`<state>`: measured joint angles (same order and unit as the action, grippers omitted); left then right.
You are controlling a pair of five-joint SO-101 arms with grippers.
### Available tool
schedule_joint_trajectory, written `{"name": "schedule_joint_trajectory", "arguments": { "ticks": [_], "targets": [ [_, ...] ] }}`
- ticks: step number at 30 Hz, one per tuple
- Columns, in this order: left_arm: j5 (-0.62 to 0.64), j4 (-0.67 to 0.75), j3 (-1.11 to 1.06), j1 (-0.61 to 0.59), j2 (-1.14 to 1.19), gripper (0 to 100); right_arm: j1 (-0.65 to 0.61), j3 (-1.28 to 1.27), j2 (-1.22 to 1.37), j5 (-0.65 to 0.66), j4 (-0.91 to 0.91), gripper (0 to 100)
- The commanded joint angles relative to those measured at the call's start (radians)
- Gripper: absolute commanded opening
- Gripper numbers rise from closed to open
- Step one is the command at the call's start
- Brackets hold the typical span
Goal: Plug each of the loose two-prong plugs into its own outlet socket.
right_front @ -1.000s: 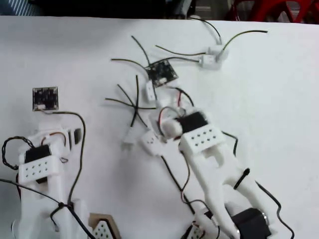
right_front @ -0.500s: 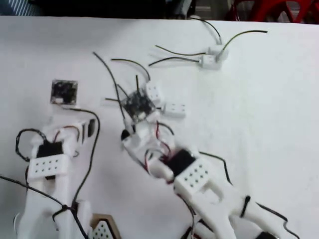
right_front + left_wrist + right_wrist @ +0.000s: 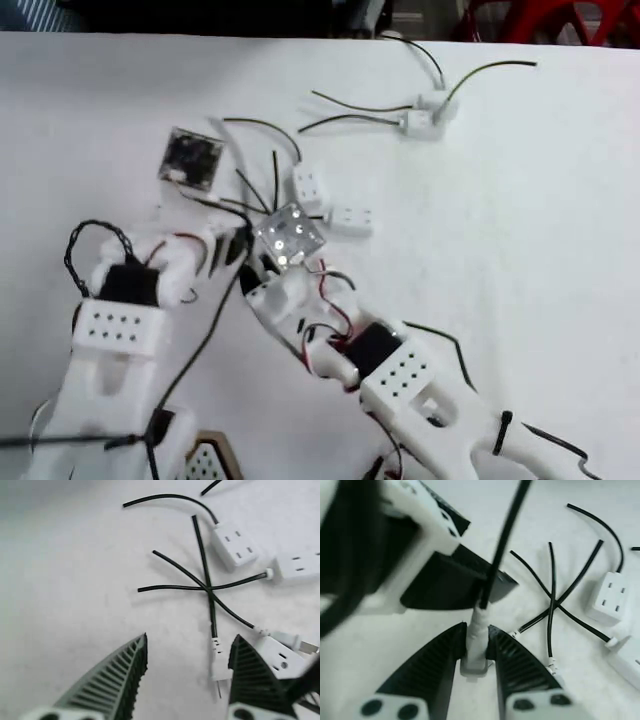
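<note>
White plug [image 3: 480,614] is clamped in right pincer [image 3: 477,629], left pincer [image 3: 190,640] held wide open and empty; alignment to outlet socket [image 3: 612,597] needed next.

Leans in with the left arm [image 3: 115,330] and the right arm [image 3: 400,375], both stretched forward and angled toward each other, wrists low. Holds the left gripper [image 3: 190,640] wide open, ridged fingers [image 3: 120,675] splayed well apart, tips pointing down. Clamps the right gripper [image 3: 477,630] tight on a white plug [image 3: 478,622], one pad pressed to each side of it, its cord rising from between the fingertips. Parks the left gripper's body close ahead of the right fingertips, just beyond them.
</note>
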<state>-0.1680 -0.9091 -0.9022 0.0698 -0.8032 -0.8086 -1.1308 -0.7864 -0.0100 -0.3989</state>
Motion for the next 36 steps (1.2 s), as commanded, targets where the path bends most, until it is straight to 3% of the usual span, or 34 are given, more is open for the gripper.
{"name": "schedule_joint_trajectory", "arguments": {
  "ticks": [1, 9, 14, 19, 27, 32, 36],
  "targets": [
    [-0.003, -0.077, 0.049, 0.099, -0.131, 27, -0.004, 0.008, -0.005, 0.002, 0.016, 1.7],
    [-0.005, -0.14, 0.041, 0.111, -0.211, 27, 0.039, 0.006, -0.013, 0.002, -0.013, 1.7],
    [-0.009, -0.097, 0.018, 0.036, -0.211, 27, 0.213, 0.028, -0.005, -0.003, -0.007, 1.7],
    [-0.137, -0.069, 0.02, 0.015, -0.17, 29, 0.412, 0.081, -0.004, -0.057, -0.005, 1.7],
    [-0.31, -0.071, 0.285, 0.077, 0.291, 30, 0.69, 0.14, -0.002, -0.279, 0.038, 1.7],
    [-0.457, -0.08, 0.574, 0.177, 0.634, 30, 0.823, 0.138, -0.002, -0.413, 0.074, 1.7],
    [-0.531, -0.15, 0.856, 0.255, 0.886, 29, 0.871, 0.138, -0.002, -0.439, 0.087, 1.7]
  ]
}}
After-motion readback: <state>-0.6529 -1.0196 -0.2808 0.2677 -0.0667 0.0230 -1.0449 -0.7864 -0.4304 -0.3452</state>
